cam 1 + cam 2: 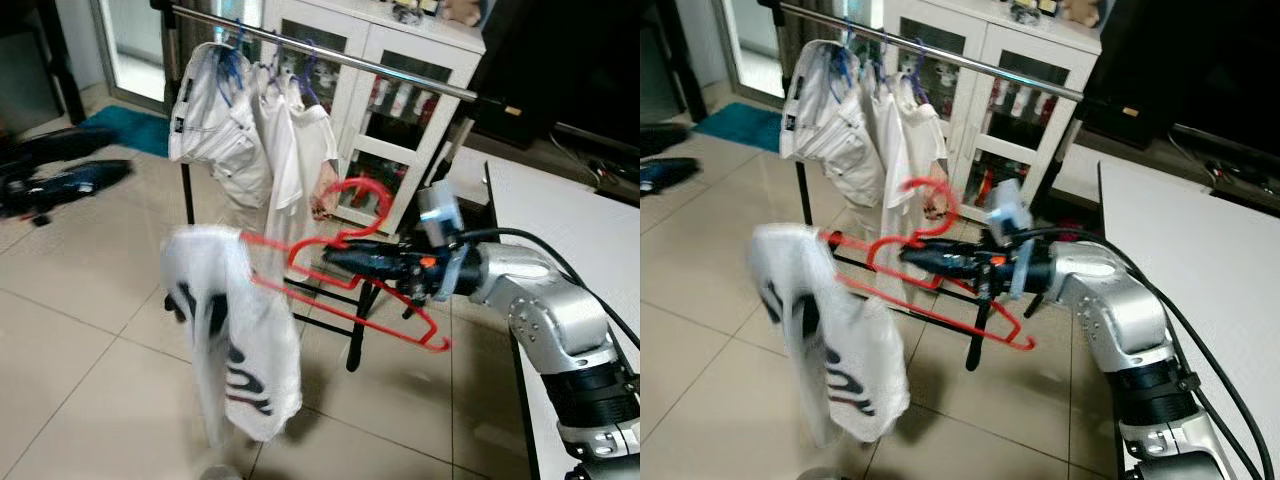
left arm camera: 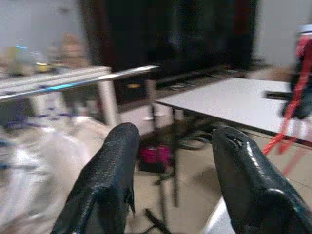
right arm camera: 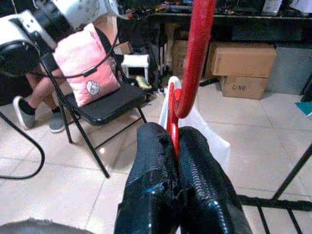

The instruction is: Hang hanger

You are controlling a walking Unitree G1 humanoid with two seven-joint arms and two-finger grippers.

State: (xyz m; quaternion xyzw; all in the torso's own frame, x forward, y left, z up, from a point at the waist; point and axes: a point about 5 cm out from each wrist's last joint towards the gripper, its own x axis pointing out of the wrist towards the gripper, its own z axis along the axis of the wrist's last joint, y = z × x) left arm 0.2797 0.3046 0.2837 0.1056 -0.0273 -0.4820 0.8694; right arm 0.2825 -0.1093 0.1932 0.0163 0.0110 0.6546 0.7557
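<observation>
Left eye view: the right arm is reaching out level toward the robot's left, its right claw [image 1: 335, 258] clamping the red hanger [image 1: 340, 285] near the hook. A white shirt [image 1: 235, 340] is dangling from the hanger's far end over open tiled floor [image 1: 80, 340]. The clothes rail [image 1: 330, 52] is running above and beyond, already crowded with clothes [image 1: 250, 140]. The left claw [image 2: 170, 185] is gaping empty over the tiled floor.

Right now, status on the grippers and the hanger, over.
Right gripper shut on red plastic hanger, white printed shirt draped on it. Left gripper open, moving. Hanger below the chrome clothes rail; white garments crowd the rail's left end.
</observation>
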